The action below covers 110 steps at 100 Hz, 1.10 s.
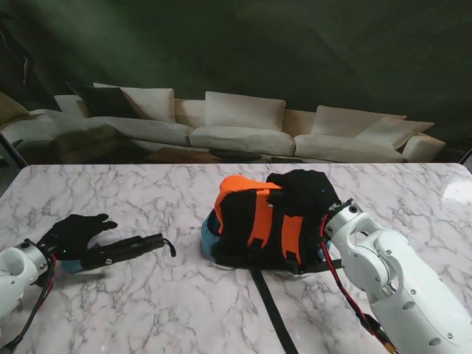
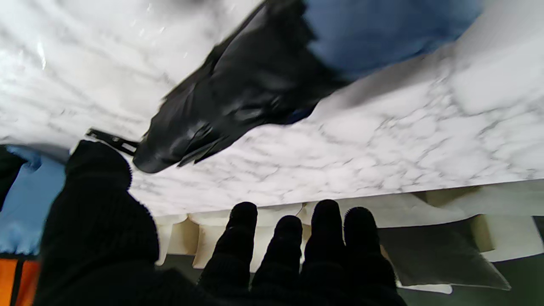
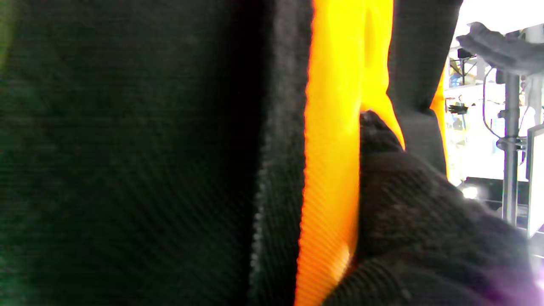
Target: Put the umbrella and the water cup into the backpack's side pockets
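Nearest to me, the two white arms rise from the bottom corners of the stand's view, the left arm [image 1: 16,274] low at the left edge and the right arm [image 1: 398,284] reaching up from the right corner with a red cable along it. A black strap [image 1: 271,310] of the backpack trails across the marble table [image 1: 169,310] toward me, between the arms. A little farther, on the left, the left hand [image 1: 72,234] in its black glove sits over the left end of the folded black umbrella [image 1: 127,248], which lies flat on the table, pointing right toward the backpack but well apart from it. In the left wrist view the four fingers [image 2: 289,242] stand straight and apart from the thumb [image 2: 100,199], with the umbrella [image 2: 238,97] lying clear of them on the marble, so this hand is released and holds nothing. A blue patch shows beside the hand there; whether that is the water cup cannot be told. Farther in, near the middle of the table, lies the black and orange backpack [image 1: 254,221], with blue fabric showing at its left edge. The right hand [image 1: 306,193] rests on its right upper part, and the right wrist view shows a gloved fingertip pressed against the orange cloth [image 3: 335,170]; whether the fingers actually clutch the fabric cannot be told. Beyond the table's far edge stands a long white sofa [image 1: 243,129] against a dark wall.
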{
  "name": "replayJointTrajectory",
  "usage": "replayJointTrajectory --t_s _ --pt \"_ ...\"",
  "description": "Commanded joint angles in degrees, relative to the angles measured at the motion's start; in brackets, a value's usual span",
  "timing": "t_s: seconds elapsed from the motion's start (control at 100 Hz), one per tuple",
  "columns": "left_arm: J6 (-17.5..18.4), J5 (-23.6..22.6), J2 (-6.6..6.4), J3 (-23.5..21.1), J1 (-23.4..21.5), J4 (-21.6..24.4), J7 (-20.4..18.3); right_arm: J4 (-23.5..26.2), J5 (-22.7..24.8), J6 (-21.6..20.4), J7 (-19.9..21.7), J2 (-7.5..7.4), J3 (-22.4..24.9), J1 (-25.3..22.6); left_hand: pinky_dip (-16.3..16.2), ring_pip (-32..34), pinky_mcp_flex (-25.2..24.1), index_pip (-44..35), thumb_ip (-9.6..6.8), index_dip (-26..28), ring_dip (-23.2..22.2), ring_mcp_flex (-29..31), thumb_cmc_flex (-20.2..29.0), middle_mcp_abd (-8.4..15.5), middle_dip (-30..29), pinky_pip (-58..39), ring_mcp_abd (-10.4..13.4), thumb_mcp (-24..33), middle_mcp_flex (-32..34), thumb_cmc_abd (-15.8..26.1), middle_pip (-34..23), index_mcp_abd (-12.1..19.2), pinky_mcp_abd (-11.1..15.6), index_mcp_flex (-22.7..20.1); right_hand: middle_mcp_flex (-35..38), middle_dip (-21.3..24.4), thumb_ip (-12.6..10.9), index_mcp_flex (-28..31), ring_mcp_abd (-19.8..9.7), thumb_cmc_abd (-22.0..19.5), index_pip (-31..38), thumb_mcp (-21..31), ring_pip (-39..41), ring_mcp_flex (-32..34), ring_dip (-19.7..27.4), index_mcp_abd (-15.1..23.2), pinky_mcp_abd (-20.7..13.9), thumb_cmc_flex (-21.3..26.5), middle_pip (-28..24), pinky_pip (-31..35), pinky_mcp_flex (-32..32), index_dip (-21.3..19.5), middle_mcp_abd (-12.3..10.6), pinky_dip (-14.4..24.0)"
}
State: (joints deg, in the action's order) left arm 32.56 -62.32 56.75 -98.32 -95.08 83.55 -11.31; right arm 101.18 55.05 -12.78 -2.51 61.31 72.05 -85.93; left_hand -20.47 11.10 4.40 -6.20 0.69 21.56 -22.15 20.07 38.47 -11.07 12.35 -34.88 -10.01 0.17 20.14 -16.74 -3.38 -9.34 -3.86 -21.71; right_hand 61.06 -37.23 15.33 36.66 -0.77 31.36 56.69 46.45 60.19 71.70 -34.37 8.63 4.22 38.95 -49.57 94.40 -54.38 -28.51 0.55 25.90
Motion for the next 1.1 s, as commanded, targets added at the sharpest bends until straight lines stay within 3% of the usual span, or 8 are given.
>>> replayJointTrajectory --t_s 0.0,0.42,0.83,1.09 --pt "-1.2 0.4 -0.3 0.0 -0.7 -1.8 -0.8 -0.9 -0.1 0.5 0.4 0.06 -0.3 -0.1 1.0 1.0 0.2 -0.7 0.67 1.1 -0.8 1.0 0.4 0.6 1.2 -1.5 0.3 -0.9 1.1 -2.4 -1.2 -0.7 1.8 1.5 -1.1 -0.3 -2.4 3.7 0.2 -6.8 3.4 5.6 0.3 0.4 -0.8 7.9 -3.4 8.2 0.7 6.4 0.4 -0.4 -1.1 2.2" --pt "-4.8 -1.2 -0.4 1.3 -0.3 -6.8 2.3 -0.9 0.0 0.9 0.8 0.01 -0.3 -0.1 -1.1 3.5 1.9 -2.7 -0.43 4.7 -4.2 4.1 5.9 0.9 5.2 -6.2 0.9 1.3 4.0 -2.6 -4.9 -2.6 1.7 0.6 -1.2 -0.2 -2.5 3.5 0.3 -6.9 3.2 5.3 0.1 0.3 -0.9 7.7 -3.2 8.3 0.7 6.3 0.4 -0.3 -1.1 2.3" --pt "-6.2 -1.1 -0.59 2.9 0.8 -8.2 1.1 -1.1 -0.6 1.1 1.5 0.0 -0.8 0.4 -2.6 5.4 4.2 -4.1 -1.69 6.0 -6.1 7.1 16.1 1.6 6.8 -9.1 1.6 5.5 6.6 -2.2 -7.9 -1.9 2.0 -1.6 -1.4 -0.2 -2.7 3.7 0.3 -7.4 2.7 5.5 -0.2 0.1 -1.0 7.2 -3.0 8.7 0.8 5.9 0.8 0.0 -0.9 2.4" --pt "-7.6 -0.7 -0.73 5.1 2.5 -10.4 0.9 -1.2 -0.6 0.7 1.9 -0.09 -0.8 0.7 -4.5 9.1 7.7 -6.0 -1.14 6.0 -9.5 11.7 19.6 3.1 9.5 -14.2 2.0 7.2 11.4 -2.7 -12.6 -1.4 1.4 -3.8 -1.4 -0.3 -2.7 3.8 0.4 -7.4 2.4 5.5 -0.4 0.0 -1.1 7.2 -2.9 8.8 0.7 5.8 0.9 0.1 -0.9 2.5"
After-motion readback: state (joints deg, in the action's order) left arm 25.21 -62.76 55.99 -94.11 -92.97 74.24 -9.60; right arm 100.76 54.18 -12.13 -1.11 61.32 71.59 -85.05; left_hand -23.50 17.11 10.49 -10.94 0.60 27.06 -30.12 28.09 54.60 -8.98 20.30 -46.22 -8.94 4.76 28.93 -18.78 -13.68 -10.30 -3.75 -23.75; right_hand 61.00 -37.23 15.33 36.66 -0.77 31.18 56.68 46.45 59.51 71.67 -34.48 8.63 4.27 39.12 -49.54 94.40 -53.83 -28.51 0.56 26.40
